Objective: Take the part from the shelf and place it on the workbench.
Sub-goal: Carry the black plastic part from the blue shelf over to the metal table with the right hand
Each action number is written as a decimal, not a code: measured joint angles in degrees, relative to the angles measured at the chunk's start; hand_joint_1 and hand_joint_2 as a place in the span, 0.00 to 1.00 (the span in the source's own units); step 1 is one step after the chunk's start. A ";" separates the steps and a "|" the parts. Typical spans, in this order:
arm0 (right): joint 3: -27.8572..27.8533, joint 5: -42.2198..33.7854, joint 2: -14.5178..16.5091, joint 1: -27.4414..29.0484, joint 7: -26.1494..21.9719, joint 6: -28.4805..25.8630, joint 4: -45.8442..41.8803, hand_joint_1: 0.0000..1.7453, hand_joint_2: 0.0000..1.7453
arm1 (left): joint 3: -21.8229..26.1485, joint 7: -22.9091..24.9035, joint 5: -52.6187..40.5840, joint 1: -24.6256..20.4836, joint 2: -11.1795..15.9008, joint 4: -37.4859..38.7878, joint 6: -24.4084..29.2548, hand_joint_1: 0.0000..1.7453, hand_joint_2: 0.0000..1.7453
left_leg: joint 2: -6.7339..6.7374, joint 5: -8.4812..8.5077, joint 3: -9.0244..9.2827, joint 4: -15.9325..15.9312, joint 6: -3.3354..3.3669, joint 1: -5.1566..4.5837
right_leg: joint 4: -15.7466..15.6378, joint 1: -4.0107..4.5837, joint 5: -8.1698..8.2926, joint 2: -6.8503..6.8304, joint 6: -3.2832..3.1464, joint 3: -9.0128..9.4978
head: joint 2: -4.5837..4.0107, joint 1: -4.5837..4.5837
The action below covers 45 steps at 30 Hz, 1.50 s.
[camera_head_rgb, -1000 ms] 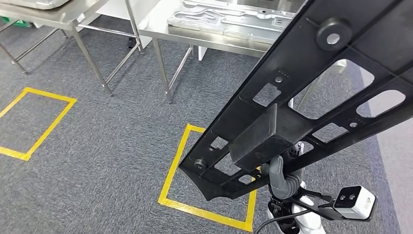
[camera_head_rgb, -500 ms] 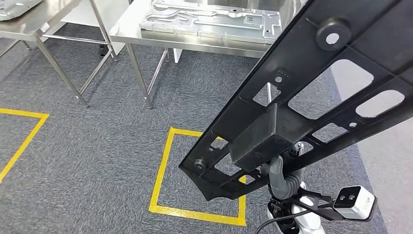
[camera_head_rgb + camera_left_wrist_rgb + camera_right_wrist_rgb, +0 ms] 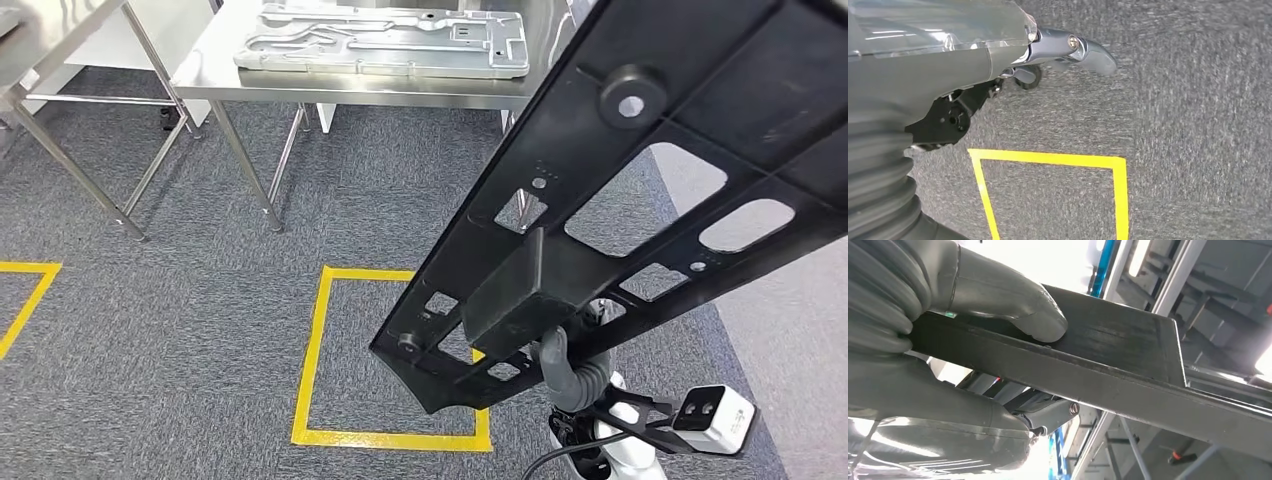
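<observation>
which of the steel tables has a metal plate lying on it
The steel table straight ahead, beyond the full yellow floor square, carries the flat silver plate. The other table, at the far left, shows just legs and a cropped top edge.

Even, bright indoor light falls on the grey speckled carpet (image 3: 200, 330), leaving only soft shadows under the stainless steel workbench (image 3: 330, 85), whose top gives a pale sheen. The long black perforated plastic part (image 3: 640, 190) reads as a dark, nearly matte mass in sharp focus. In the left wrist view, carpet texture smears with motion blur, and reflections streak the left hand (image 3: 948, 60). In the right wrist view, overhead light blows out to white behind the right hand (image 3: 973, 305).
</observation>
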 joint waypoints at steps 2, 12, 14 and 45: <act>0.42 0.19 -0.01 -0.34 -0.26 -0.19 0.44 1.00 1.00 | 0.07 0.03 0.00 0.17 -0.03 0.04 -0.05 0.00 1.00 | -1.66 -2.61 -2.10 4.55 -0.49 0.11 | -0.35 -0.28 0.15 0.26 -0.58 0.30 | 0.00 -0.01; 2.35 -0.05 -0.17 -1.20 -0.43 -2.58 1.62 1.00 1.00 | 0.50 0.04 -0.01 0.75 0.06 0.10 0.28 0.00 1.00 | -3.46 1.87 -1.90 0.17 0.83 -0.25 | 0.12 0.35 -1.30 2.39 -0.22 1.41 | 0.00 -0.01; 2.53 -0.13 -0.32 -1.35 -0.45 -2.88 1.68 1.00 1.00 | 0.51 0.00 -0.01 0.69 0.07 0.10 0.25 0.00 1.00 | -3.41 1.75 -1.75 -0.16 1.31 -0.25 | 0.06 0.35 -1.49 2.50 0.40 1.41 | 0.00 -0.02; 3.41 -0.90 -1.68 -1.38 -0.54 -3.87 1.98 1.00 1.00 | 0.55 0.01 0.00 0.70 0.25 0.17 -0.31 0.00 1.00 | -2.99 1.31 -1.30 -0.09 1.47 -0.20 | 0.36 0.27 -1.42 1.49 0.66 1.18 | 0.00 -0.01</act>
